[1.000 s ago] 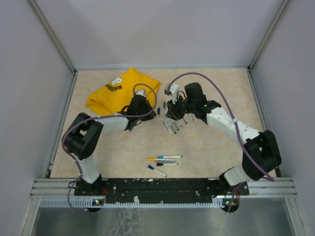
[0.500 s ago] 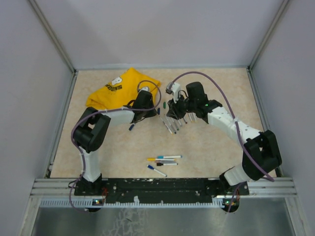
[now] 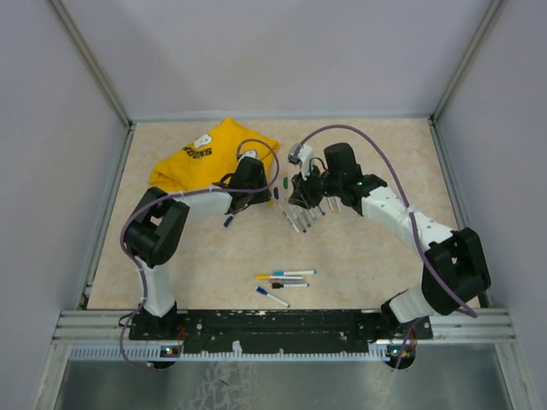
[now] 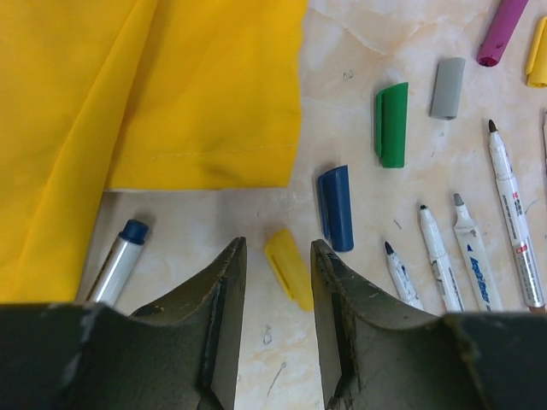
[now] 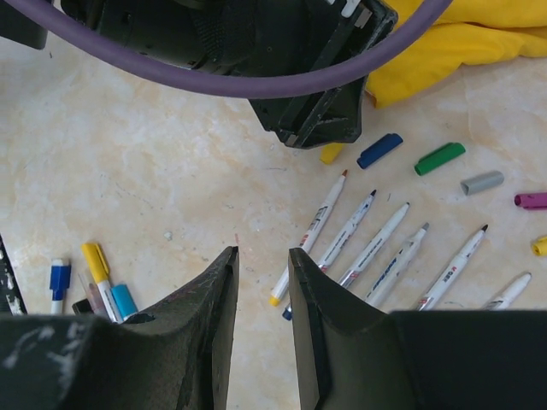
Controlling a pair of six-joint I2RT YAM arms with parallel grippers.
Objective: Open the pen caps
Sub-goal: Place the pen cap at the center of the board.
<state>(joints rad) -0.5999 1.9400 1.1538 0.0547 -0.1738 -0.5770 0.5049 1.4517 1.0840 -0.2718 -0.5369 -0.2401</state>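
Note:
My left gripper (image 4: 277, 248) is open low over the table, with a loose yellow cap (image 4: 291, 269) lying just ahead between its fingertips. Beyond lie blue (image 4: 336, 207), green (image 4: 391, 124), grey (image 4: 447, 87) and purple (image 4: 502, 30) caps. Several uncapped pens (image 4: 474, 256) lie to the right. A pen with a blue end (image 4: 120, 260) lies to the left. My right gripper (image 5: 262, 254) is open and empty above the uncapped pens (image 5: 376, 243). In the top view the grippers, left (image 3: 261, 198) and right (image 3: 297, 195), face each other.
The yellow T-shirt (image 3: 209, 154) lies at the back left, its hem (image 4: 205, 128) right by the caps. Several capped pens (image 3: 285, 280) lie near the front middle; they also show in the right wrist view (image 5: 98, 265). Walls enclose the table on three sides.
The left gripper has swung right toward the caps. A blue-ended pen now lies on the table left of it. The right arm has barely moved.

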